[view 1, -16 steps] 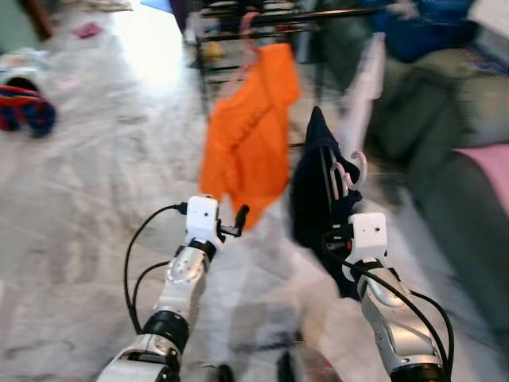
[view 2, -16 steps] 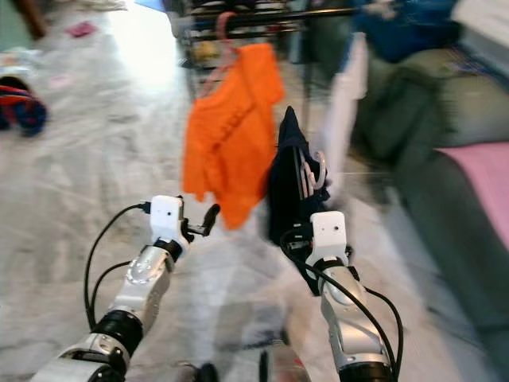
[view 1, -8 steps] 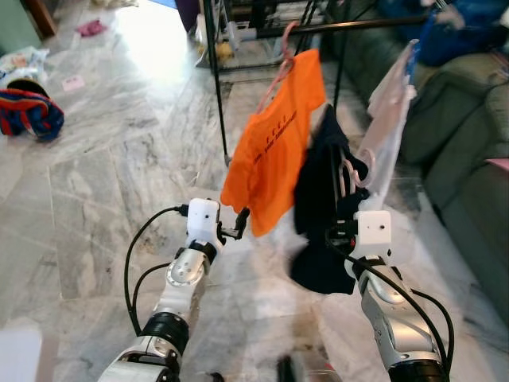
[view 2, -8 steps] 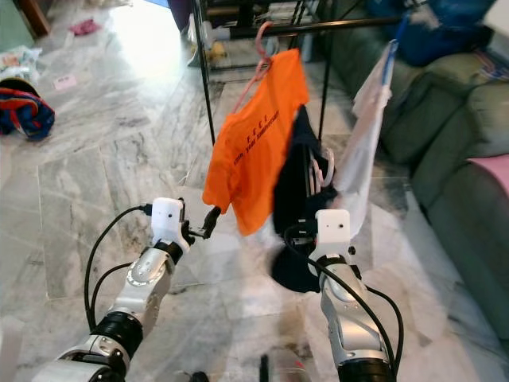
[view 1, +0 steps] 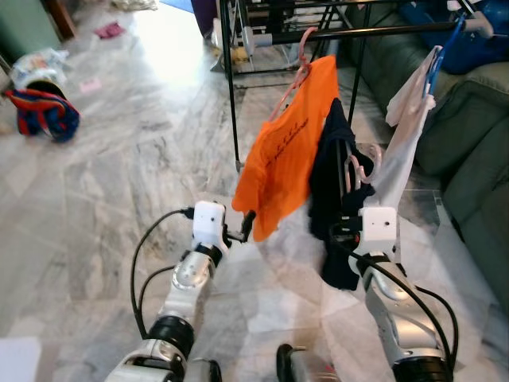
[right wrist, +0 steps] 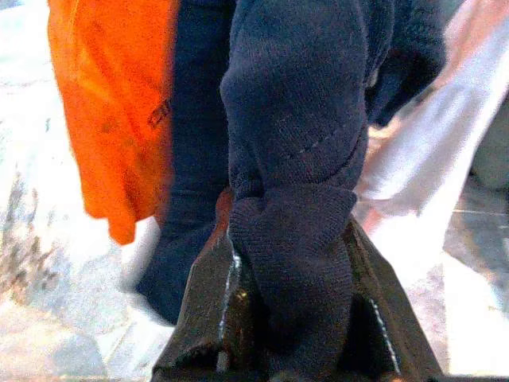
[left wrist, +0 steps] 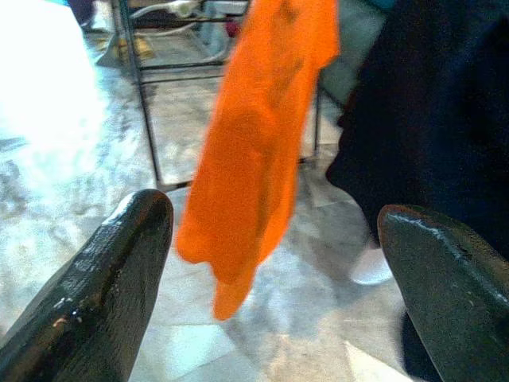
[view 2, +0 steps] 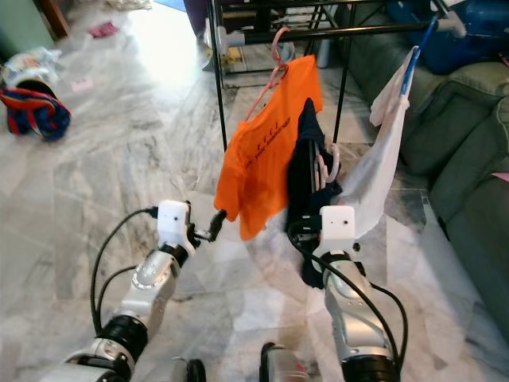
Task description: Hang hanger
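A black clothes rail (view 1: pixel 366 30) stands ahead of me. An orange shirt (view 1: pixel 286 151) hangs from it on a pink hanger (view 1: pixel 302 60), and a white garment (view 1: pixel 402 155) hangs on a blue hanger (view 1: pixel 436 68) to its right. My right gripper (view 1: pixel 345 179) is raised between the two and is shut on a dark navy garment (right wrist: pixel 294 159) that sits on a pink hanger (view 1: pixel 359 169), below the rail. My left gripper (view 1: pixel 245 225) is open and holds nothing, just short of the orange shirt's lower hem (left wrist: pixel 238 263).
A green sofa (view 1: pixel 477 119) runs along the right side, close behind the rack. The rack's black upright (view 1: pixel 232 95) stands left of the orange shirt. A red and blue bag (view 1: pixel 44 111) lies far left on the marble floor (view 1: pixel 119 183).
The view has steadied and shifted, so the rack and clothes now stand sharper and further right. Both grippers have moved level, and the right gripper still grips the dark garment.
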